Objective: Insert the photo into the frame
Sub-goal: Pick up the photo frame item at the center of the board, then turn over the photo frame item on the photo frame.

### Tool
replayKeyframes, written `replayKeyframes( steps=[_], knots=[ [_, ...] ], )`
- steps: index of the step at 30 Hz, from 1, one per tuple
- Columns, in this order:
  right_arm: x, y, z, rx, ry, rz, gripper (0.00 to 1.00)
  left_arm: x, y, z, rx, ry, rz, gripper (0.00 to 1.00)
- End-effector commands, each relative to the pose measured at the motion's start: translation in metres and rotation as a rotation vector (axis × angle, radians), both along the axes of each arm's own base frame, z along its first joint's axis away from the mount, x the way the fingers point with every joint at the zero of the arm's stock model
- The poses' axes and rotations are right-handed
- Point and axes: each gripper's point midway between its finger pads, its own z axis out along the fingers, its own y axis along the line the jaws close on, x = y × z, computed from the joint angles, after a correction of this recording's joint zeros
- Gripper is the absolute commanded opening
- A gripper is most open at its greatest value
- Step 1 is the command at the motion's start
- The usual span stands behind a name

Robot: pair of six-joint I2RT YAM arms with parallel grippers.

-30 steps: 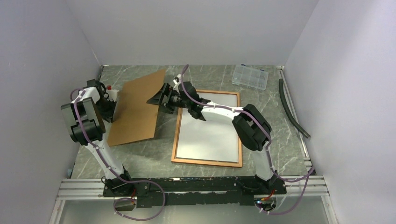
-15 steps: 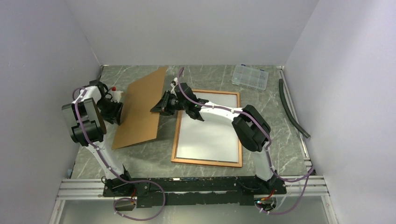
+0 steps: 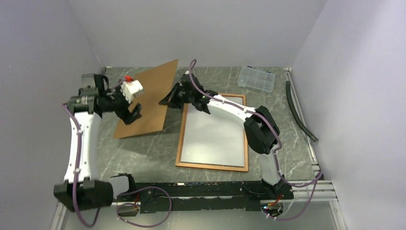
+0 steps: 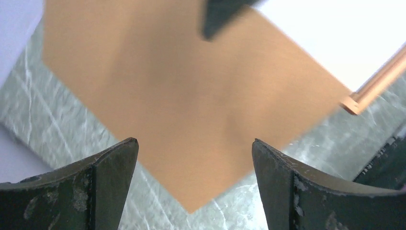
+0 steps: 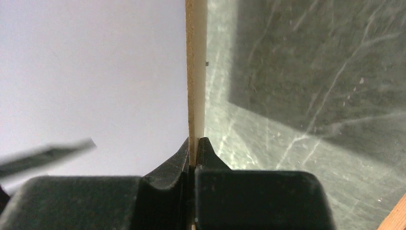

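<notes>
The photo (image 3: 215, 132) lies white side up inside the frame (image 3: 210, 167), flat at the middle of the bench (image 3: 143, 153). Just left of it, the right tool (image 3: 166, 101) is clenched on the edge of a brown board (image 3: 148, 103), holding it tilted. The left tool (image 3: 133, 114) hangs over the board's left side, spread wide and gripping nothing.

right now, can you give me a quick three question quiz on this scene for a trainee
1. True or false: the right claw is shut on the edge of the brown backing board.
2. Which claw is open? A: left claw; B: right claw.
3. Seen from above, on which side of the frame is the board?
Key: 1 true; 2 A; 3 left.
</notes>
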Motion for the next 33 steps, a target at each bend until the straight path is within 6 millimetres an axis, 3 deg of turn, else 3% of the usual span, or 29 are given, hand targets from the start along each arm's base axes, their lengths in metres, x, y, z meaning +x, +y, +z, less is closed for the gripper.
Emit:
replayKeyframes(
  steps=[1, 8, 21, 26, 30, 33],
  knots=[
    [0.037, -0.021, 0.135, 0.227, -0.091, -0.144, 0.0, -0.03, -0.035, -0.009, 0.051, -0.064, -0.205, 0.94],
    [0.044, -0.033, 0.182, 0.285, -0.102, -0.198, 0.0, -0.059, -0.045, 0.011, 0.113, -0.185, -0.287, 0.94],
    [0.006, -0.026, 0.185, 0.411, -0.002, -0.122, 0.0, -0.023, -0.018, 0.031, 0.485, -0.791, -0.263, 0.89],
    [-0.003, -0.03, 0.193, 0.44, 0.002, -0.104, 0.0, -0.021, -0.002, 0.015, 0.588, -0.732, -0.249, 0.88],
    [-0.013, -0.034, 0.198, 0.45, 0.005, -0.083, 0.0, -0.011, 0.011, 0.012, 0.616, -0.713, -0.181, 0.78],
    [-0.02, -0.035, 0.199, 0.452, 0.008, -0.06, 0.0, -0.006, 0.013, 0.022, 0.605, -0.75, -0.139, 0.6]
  ],
)
